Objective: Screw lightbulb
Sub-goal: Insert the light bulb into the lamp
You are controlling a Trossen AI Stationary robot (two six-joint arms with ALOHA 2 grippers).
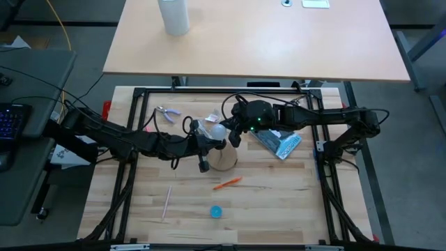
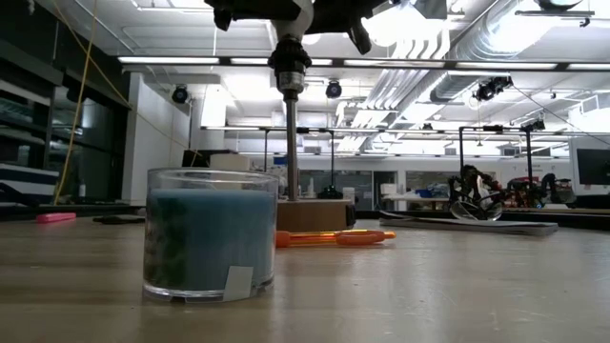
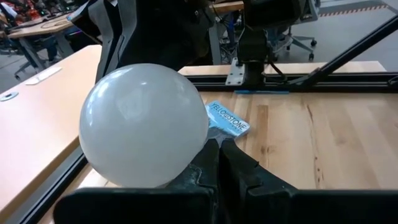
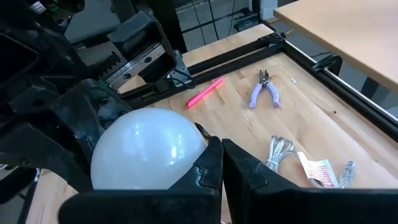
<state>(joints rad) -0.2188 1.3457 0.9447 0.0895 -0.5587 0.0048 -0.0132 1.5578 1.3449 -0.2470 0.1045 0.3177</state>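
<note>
The white lightbulb [image 1: 215,130] sits on top of a lamp stand, above the socket [image 2: 289,59] and upright rod [image 2: 292,143] that rise from a round wooden base [image 1: 226,162]. It shows large in the left wrist view [image 3: 143,124] and the right wrist view [image 4: 149,152]. My left gripper [image 3: 219,163] is shut and comes at the bulb from the table's left. My right gripper [image 4: 221,165] is also shut and meets it from the right. The bulb's screw end is hidden. My left gripper lies with its shut fingers [image 3: 205,165] against the lower side of the bulb's round glass [image 3: 186,158], coming nearly level from the table's left. Nothing shows between the fingers. The bulb stands upright on the stand. My right gripper rests its shut fingers [image 4: 208,163] against the bulb's round side [image 4: 189,155], slanting down from the table's right. Nothing is pinched between them. The bulb stays upright on the stand.
A blue glass jar [image 2: 210,233] stands near the front edge, an orange pen [image 1: 227,183] behind it. Purple pliers [image 1: 167,113] and a pink marker [image 4: 205,92] lie far left, a blue packet [image 1: 279,143] to the right. A white cylinder [image 1: 174,15] stands on the far table.
</note>
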